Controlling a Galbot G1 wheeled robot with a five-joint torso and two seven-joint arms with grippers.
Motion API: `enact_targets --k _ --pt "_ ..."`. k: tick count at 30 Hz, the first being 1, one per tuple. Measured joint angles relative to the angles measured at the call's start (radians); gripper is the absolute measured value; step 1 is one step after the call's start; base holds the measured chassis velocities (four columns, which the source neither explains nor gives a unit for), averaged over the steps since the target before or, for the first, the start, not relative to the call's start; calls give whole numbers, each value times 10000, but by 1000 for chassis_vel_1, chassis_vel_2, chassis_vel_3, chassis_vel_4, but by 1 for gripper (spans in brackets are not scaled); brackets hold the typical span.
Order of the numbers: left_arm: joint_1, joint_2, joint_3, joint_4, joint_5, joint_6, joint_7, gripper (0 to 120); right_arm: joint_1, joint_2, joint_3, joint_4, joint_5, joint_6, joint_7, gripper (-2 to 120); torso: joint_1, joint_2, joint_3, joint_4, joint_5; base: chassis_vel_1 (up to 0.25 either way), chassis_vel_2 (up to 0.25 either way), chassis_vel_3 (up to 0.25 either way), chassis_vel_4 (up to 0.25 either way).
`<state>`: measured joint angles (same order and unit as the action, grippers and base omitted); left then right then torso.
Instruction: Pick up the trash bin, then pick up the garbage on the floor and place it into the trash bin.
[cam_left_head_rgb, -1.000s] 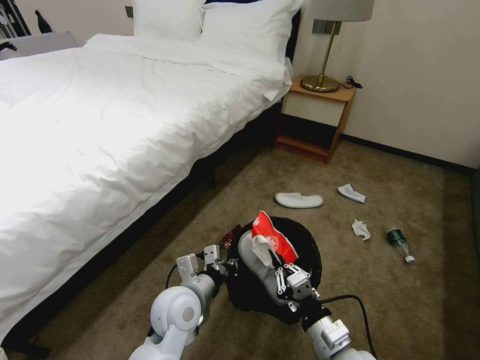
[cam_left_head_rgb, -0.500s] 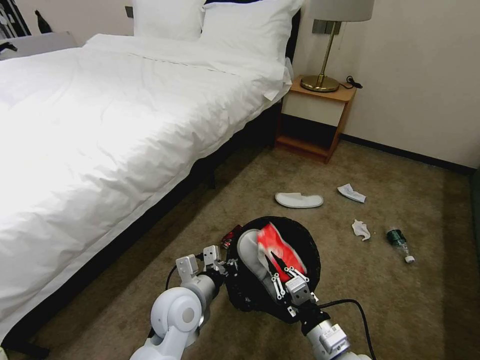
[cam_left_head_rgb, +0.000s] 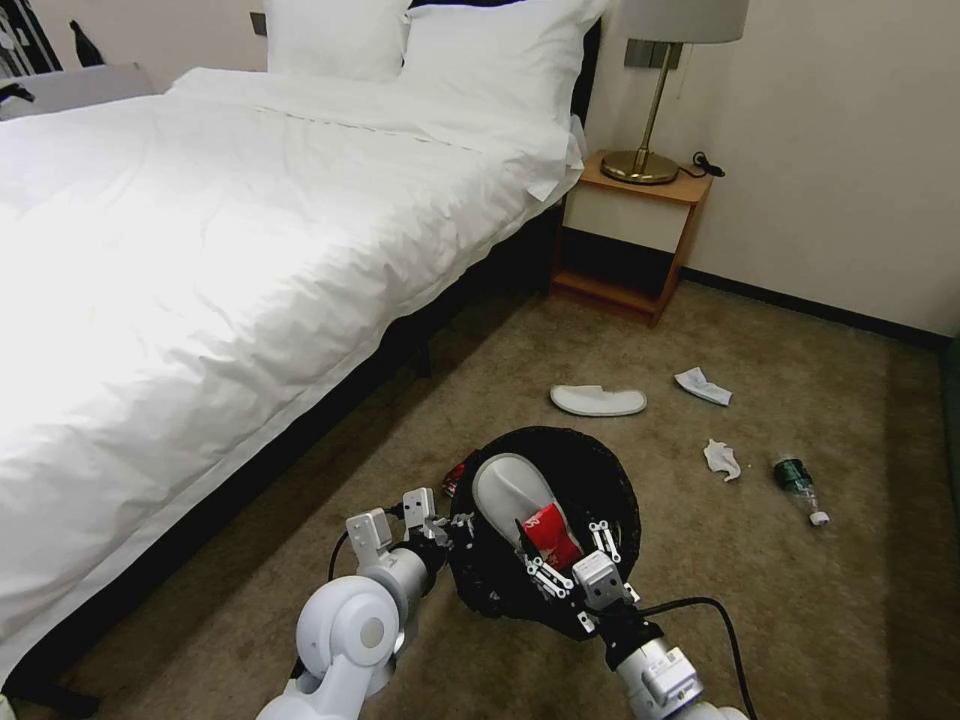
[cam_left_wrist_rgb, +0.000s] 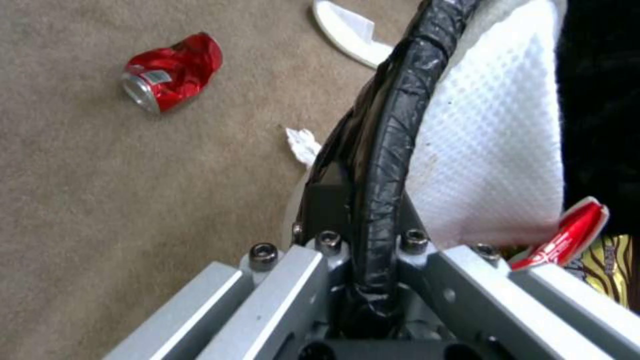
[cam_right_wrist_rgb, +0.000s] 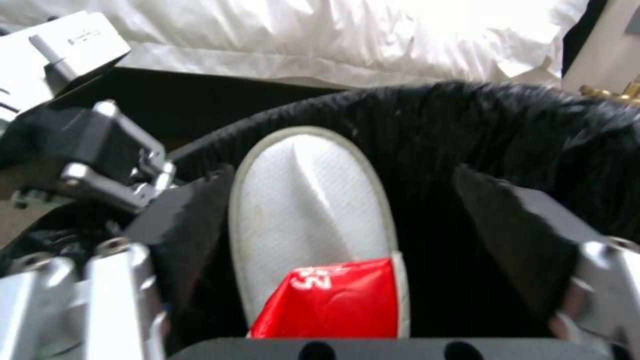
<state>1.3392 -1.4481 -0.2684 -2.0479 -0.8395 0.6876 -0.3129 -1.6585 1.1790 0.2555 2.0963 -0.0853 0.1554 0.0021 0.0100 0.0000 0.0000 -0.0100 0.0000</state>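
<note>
The black mesh trash bin (cam_left_head_rgb: 600, 480) hangs just above the carpet, with my left gripper (cam_left_head_rgb: 452, 524) shut on its left rim (cam_left_wrist_rgb: 383, 150). Inside it lie a white slipper (cam_left_head_rgb: 508, 484) and a red snack packet (cam_left_head_rgb: 552, 527). My right gripper (cam_left_head_rgb: 568, 558) hovers over the bin's mouth, open, its fingers (cam_right_wrist_rgb: 180, 220) spread wide on either side of the packet (cam_right_wrist_rgb: 333, 300) and not touching it. On the floor lie a crushed red can (cam_left_wrist_rgb: 170, 72), another white slipper (cam_left_head_rgb: 597, 400), two white tissues (cam_left_head_rgb: 703, 386) (cam_left_head_rgb: 721, 458) and a green bottle (cam_left_head_rgb: 797, 485).
A large white bed (cam_left_head_rgb: 200, 250) runs along the left, its dark frame close to the bin. A wooden nightstand (cam_left_head_rgb: 635, 225) with a brass lamp (cam_left_head_rgb: 645, 130) stands against the far wall. Open carpet (cam_left_head_rgb: 820, 620) stretches to the right.
The red packet, held above the rim a second ago, has gone down into the bin. My right gripper opened and let it go. The left gripper and bin stayed put.
</note>
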Motion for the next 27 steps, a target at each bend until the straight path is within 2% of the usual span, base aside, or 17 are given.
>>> enact_targets --k 2,5,18,27 --pt "-2 48 -21 -3 -17 15 -51 0 133 -141 113 127 64 -3 2 99 0 0 0 0 0 0 0 0 0" --pt "-2 58 -23 4 3 8 -57 0 228 -221 176 199 120 -18 2 99 0 0 0 0 0 0 0 0 0" --pt "206 38 140 341 685 -14 -56 0 1692 -1587 1332 1418 1411 -893 -15 100 0 0 0 1 0 0 0 0 0" --pt "261 -12 146 437 960 -106 -47 0 1965 -1645 1663 1669 1606 -977 25 100 0 0 1 2 0 0 0 0 0"
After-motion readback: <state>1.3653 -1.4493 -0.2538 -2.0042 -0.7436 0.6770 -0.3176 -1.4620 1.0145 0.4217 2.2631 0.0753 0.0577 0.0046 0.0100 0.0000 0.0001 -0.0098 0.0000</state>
